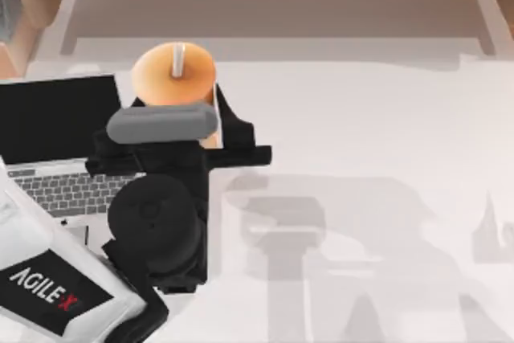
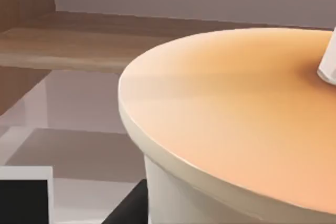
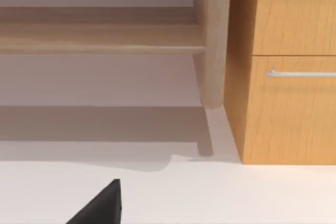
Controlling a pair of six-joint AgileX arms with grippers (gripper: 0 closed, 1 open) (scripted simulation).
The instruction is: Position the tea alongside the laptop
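— Black and bulky, our left arm (image 1: 161,222) sits nearest the lens; past it, what do we have?

— Our laptop (image 1: 60,130), open at the table's left, then the tea (image 1: 173,74) just beside its right edge. Our left gripper (image 1: 193,122) hugs the cup's body below the lid (image 2: 236,124).

— Fingers clamped?

— We cannot tell. We judge it stiff, top-heavy, slick: grip mid-body, keep upright.

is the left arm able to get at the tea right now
Probably yes: the left gripper is already at the tea, its dark fingers flanking the cup below the orange lid, just right of the laptop. Nothing stands between them.
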